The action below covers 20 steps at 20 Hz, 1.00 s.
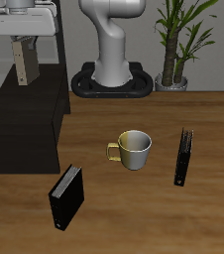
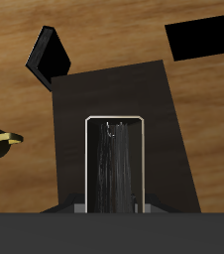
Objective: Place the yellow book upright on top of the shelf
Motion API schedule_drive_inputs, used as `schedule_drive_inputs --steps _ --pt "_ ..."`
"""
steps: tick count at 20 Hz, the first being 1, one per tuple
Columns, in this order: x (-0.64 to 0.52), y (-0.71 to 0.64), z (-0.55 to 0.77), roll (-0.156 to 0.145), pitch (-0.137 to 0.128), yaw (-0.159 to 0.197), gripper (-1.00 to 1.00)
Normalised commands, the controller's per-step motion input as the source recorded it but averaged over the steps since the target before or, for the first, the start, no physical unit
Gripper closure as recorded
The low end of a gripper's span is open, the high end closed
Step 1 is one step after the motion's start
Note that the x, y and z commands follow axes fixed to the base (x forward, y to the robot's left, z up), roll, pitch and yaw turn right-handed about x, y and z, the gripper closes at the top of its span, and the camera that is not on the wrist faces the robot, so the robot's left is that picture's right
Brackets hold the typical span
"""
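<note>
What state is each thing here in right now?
hand: shut on the yellow book, above the shelf.
yellow book: upright, held in the air.
shelf: on the table, book not yet on it.
mug: upright on the table.
thicker black book: closed, standing.
thin black book: closed, standing on edge.

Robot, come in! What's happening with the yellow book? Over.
Tool shut on yellow book. Book upright over shelf, not released. Nothing in the way.

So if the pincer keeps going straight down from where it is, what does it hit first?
Probably the shelf top: the pincer points down over it, holding the book, whose lower edge would likely touch first.
</note>
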Motion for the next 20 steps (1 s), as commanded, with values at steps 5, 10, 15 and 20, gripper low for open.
schedule_drive_inputs --steps 5,10,15,20 --pt "0.09 -0.05 -0.26 -0.020 0.031 -0.021 1.00" --pt "0.06 -0.18 -0.18 -0.094 0.026 -0.033 -1.00" --pt "0.02 0.03 -0.08 -0.011 0.013 -0.019 -1.00" --pt "-0.04 0.15 0.01 0.015 -0.015 0.006 -1.00"
